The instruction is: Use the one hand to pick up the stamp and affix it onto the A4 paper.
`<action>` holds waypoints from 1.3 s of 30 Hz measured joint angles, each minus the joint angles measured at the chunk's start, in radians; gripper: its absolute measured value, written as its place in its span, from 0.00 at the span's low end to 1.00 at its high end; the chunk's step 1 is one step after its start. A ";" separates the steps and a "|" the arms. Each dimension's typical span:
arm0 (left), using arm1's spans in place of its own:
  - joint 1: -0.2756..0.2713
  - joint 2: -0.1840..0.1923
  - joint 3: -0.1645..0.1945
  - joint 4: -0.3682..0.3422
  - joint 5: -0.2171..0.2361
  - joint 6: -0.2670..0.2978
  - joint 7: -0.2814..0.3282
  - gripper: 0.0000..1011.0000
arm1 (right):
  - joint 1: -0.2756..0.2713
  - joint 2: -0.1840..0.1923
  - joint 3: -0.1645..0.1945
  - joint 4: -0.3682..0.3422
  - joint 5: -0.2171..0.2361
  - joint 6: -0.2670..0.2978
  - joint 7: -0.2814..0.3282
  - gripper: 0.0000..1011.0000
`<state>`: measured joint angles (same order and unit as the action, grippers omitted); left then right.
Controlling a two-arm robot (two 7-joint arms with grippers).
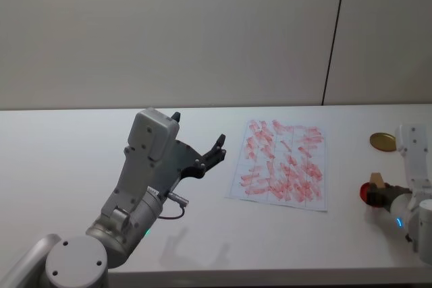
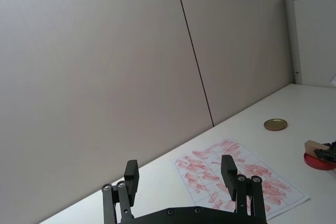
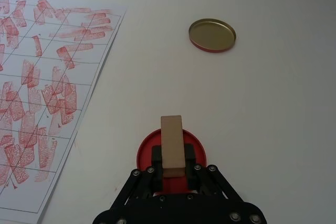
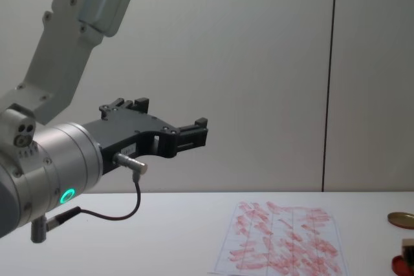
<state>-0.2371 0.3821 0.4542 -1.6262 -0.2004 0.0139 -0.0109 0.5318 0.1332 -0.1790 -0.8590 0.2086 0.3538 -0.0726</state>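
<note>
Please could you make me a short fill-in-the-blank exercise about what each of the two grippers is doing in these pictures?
1. The right gripper has its fingers shut on the ____.
2. What it holds is over the round ____ pad.
3. The left gripper, raised in the air, has its fingers ____.

Missing words: stamp; red; open.
</note>
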 joint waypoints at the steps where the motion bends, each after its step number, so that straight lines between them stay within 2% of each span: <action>1: 0.000 0.000 0.000 0.000 0.000 0.000 0.000 0.98 | 0.000 0.000 0.000 0.001 0.000 0.001 -0.001 0.21; 12: 0.000 0.000 0.000 0.000 0.000 0.000 0.000 0.98 | 0.002 -0.003 0.006 0.003 0.004 0.004 -0.008 0.21; 19: 0.000 0.000 0.000 0.000 0.000 0.000 0.000 0.98 | -0.008 -0.002 0.011 -0.034 0.008 -0.006 -0.010 0.21; 29: 0.000 0.000 0.000 0.000 0.000 0.000 0.000 0.98 | -0.037 0.002 0.011 -0.156 0.006 -0.020 -0.002 0.21; 32: 0.000 0.000 0.000 0.000 0.000 0.000 0.000 0.98 | -0.050 0.001 0.004 -0.210 0.002 -0.018 0.013 0.21; 39: 0.000 0.000 0.000 0.000 0.000 0.000 0.000 0.98 | -0.070 -0.009 -0.020 -0.288 -0.010 0.001 0.051 0.21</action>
<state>-0.2371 0.3821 0.4542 -1.6262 -0.2004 0.0139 -0.0109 0.4620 0.1243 -0.1988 -1.1470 0.1990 0.3548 -0.0219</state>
